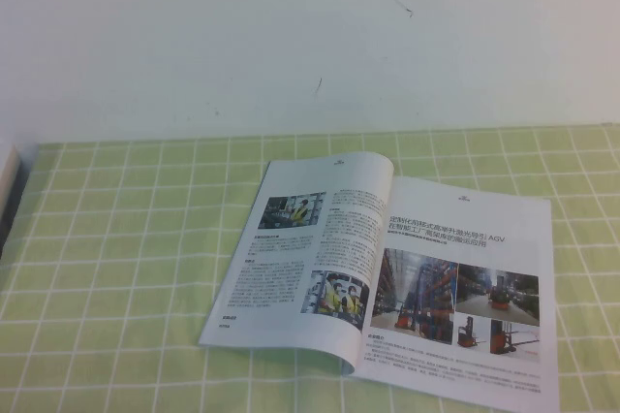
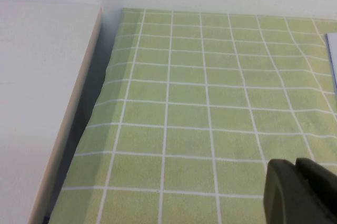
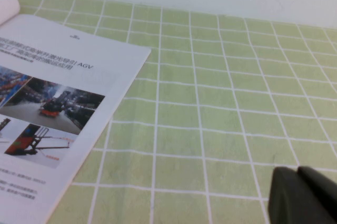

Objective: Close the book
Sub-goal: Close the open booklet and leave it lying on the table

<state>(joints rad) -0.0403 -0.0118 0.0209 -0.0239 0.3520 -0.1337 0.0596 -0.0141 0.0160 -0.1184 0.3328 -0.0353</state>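
Note:
An open book [image 1: 387, 268] lies flat on the green checked cloth [image 1: 116, 238], right of the table's middle, its printed pages with photos facing up. The left page bulges near the spine. In the right wrist view the book's right page [image 3: 52, 103] lies off to one side of my right gripper [image 3: 297, 174], which hovers over bare cloth with its dark fingers pressed together and nothing between them. My left gripper [image 2: 297, 169] is also shut and empty above cloth, with only a sliver of the book [image 2: 331, 56] at the frame's edge. Neither arm shows in the high view.
A white wall [image 1: 310, 35] rises behind the table. A pale board or box [image 2: 42, 103] stands along the cloth's left edge, also at the far left in the high view [image 1: 8, 180]. The cloth [image 3: 221, 103] stretches beyond the book on both sides.

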